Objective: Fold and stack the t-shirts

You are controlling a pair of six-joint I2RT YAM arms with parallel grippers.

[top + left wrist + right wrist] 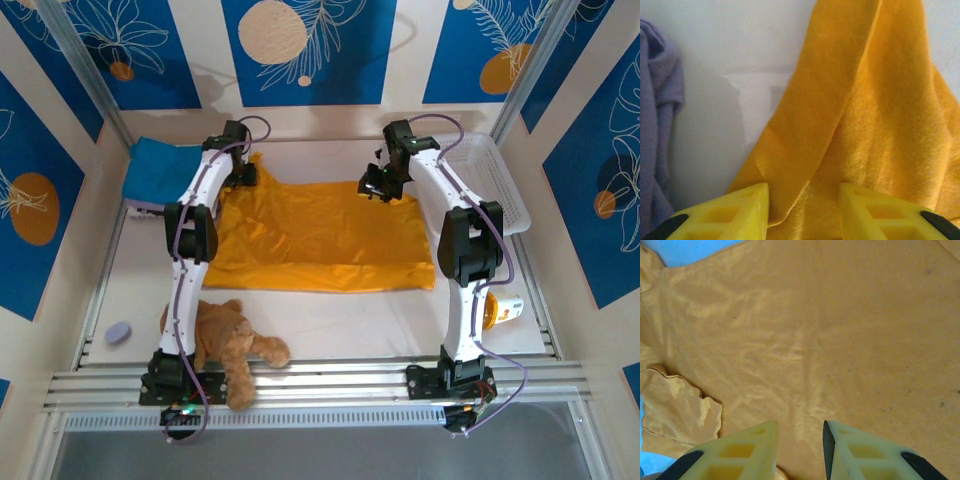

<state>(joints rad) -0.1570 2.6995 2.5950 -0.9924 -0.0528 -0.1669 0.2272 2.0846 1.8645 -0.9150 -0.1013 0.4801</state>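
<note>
The mustard-orange t-shirt (320, 235) lies spread across the middle of the table, its near hem folded over. My left gripper (245, 172) is at the shirt's far left corner. Its yellow fingers (740, 210) stand apart, with a raised fold of the orange cloth (840, 100) running between them (802, 192). My right gripper (378, 188) hovers over the far right part of the shirt, open (800, 427) above flat cloth (830, 330). A short sleeve (680, 410) lies to its right. The folded blue t-shirt (160, 168) rests on the lilac one (143, 207) at the far left; lilac cloth (655, 125) shows beside my left fingers.
A brown teddy (235, 345) lies at the near edge by the left arm's base. A white basket (495, 180) stands at the far right. An orange cup (500, 310) lies near the right arm. A small lilac object (118, 333) sits near left.
</note>
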